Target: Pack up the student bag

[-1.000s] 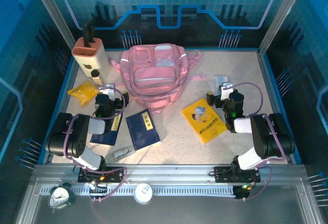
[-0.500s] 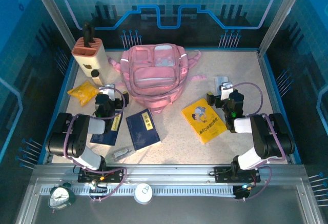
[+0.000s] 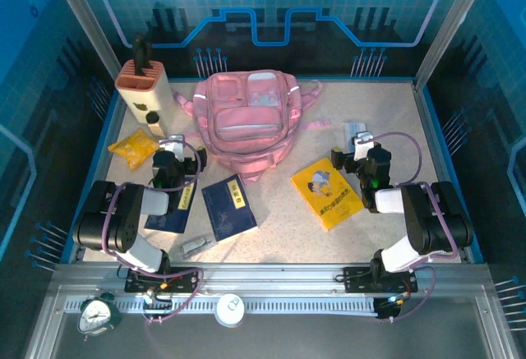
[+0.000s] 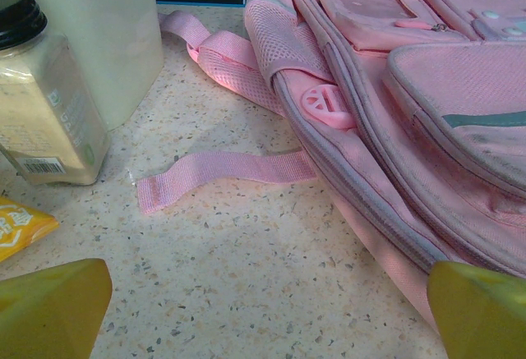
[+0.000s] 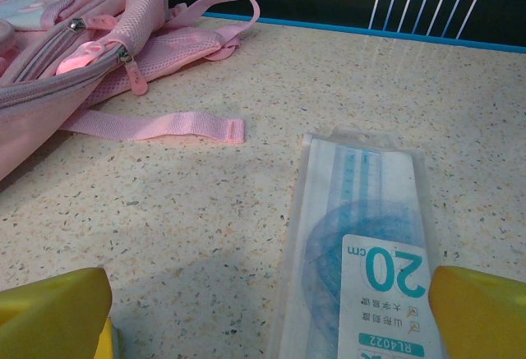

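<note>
Student bag (image 3: 246,121) lies zipped; left claw (image 3: 172,150) and right claw (image 3: 358,147) spread, empty.

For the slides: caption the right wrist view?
Open right gripper facing a packaged ruler set on the speckled table, pink student bag and loose strap at left.

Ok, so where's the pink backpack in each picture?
Top external: the pink backpack lies at the upper middle of the table.
Left wrist: the pink backpack takes up the right side, from the top edge down.
Right wrist: the pink backpack sits in the top left corner, zips showing.
Shared landmark: the speckled tabletop under it.
</note>
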### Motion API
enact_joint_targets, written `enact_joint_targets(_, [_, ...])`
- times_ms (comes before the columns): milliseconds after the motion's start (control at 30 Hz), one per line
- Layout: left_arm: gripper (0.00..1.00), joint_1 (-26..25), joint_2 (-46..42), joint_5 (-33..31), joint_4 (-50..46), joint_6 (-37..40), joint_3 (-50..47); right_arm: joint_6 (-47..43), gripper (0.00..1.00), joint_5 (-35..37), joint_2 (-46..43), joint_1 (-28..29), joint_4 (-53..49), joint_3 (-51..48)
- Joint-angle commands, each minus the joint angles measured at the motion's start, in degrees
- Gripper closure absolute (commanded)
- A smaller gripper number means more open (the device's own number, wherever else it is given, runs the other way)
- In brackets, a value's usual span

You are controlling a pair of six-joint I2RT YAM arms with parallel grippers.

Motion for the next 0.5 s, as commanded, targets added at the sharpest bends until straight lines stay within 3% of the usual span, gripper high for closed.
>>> enact_joint_targets(0, [0.01,0.4,-0.2,1.3,0.4,0.6,1.0,-0.6,0.00,-0.7,0.4,-0.4,1.1,0.4])
enact_joint_targets(233, [0.01,0.4,-2.0,1.7,-1.7,0.5,1.3,-0.5,0.00,-0.8,-2.4,-0.4,-0.9,0.4])
enact_joint_targets(467, [0.01,0.3,-10.3,1.4,-9.8,0.4,2.2,0.8,0.00,2.3,-12.6,-0.4,-13.1,2.7])
